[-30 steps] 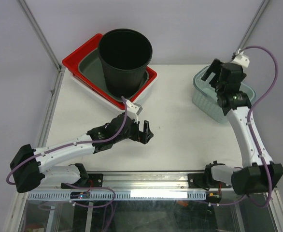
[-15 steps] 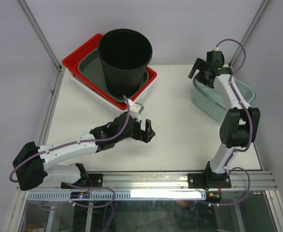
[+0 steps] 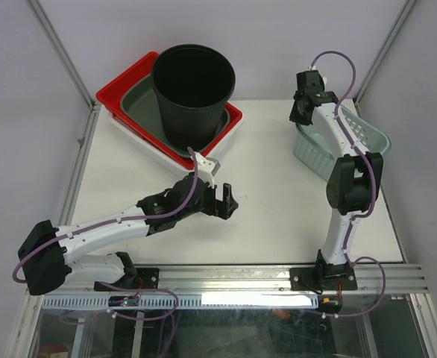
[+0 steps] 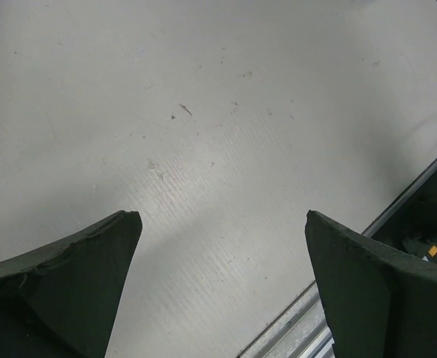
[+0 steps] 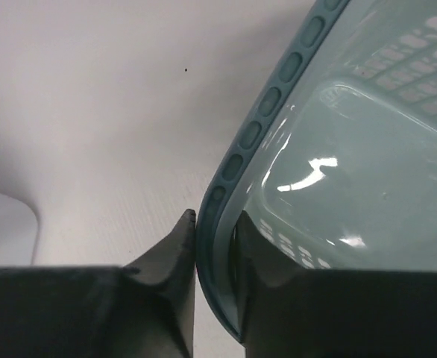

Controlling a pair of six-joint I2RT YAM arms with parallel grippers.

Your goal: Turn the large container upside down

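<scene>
Basket (image 3: 319,155) of translucent teal plastic, slotted along its rounded rim, has shifted slightly left since half a second ago, its body lying right of the right gripper (image 5: 214,224), whose black fingers (image 5: 166,287) pinch that rim. Left gripper (image 4: 222,220) is spread wide, matte white tabletop (image 4: 203,112) beneath it.

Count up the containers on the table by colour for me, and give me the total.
black bucket: 1
red tray: 1
grey-green tub: 1
white tray: 1
teal basket: 1
Total: 5
</scene>
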